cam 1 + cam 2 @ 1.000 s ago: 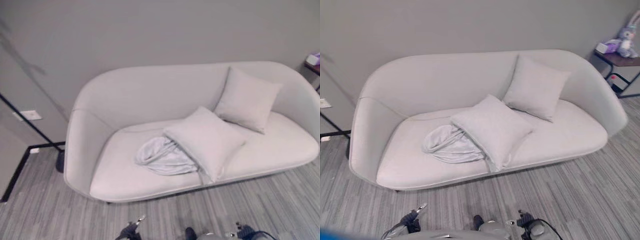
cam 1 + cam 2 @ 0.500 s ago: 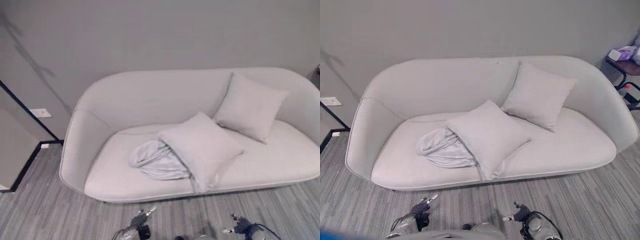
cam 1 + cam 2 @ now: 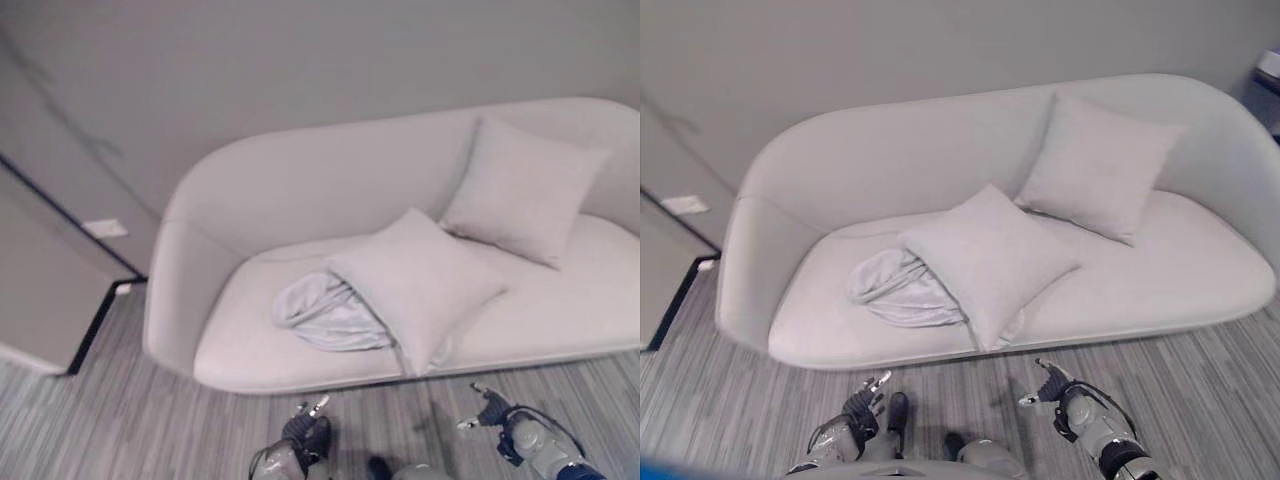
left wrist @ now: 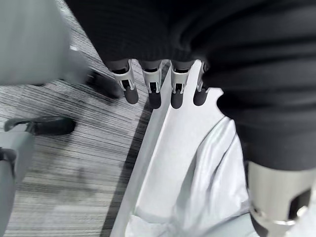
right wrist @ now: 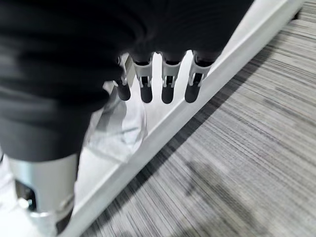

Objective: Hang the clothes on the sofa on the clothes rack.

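Hands sit lowest in the eye views: the left hand (image 3: pixel 862 408) at bottom centre-left and the right hand (image 3: pixel 1052 385) at bottom centre-right, both over grey striped carpet (image 3: pixel 1200 400) and short of the sofa's front edge. In each wrist view the silver, dark-tipped fingers (image 4: pixel 154 89) run nearly straight and relaxed, holding nothing. Compared with a second ago, both hands reach higher into the frame and the whole scene has shifted, so the camera has moved; the things on the seat lie as before. Past the carpet stands the rounded, smooth pale sofa (image 3: pixel 830 170). On its seat, centre-left, lies the crumpled, silky light-grey garment (image 3: pixel 895 290), partly tucked under a square woven cushion (image 3: pixel 985 260). A second cushion (image 3: pixel 1095 165) leans on the backrest, upper right.
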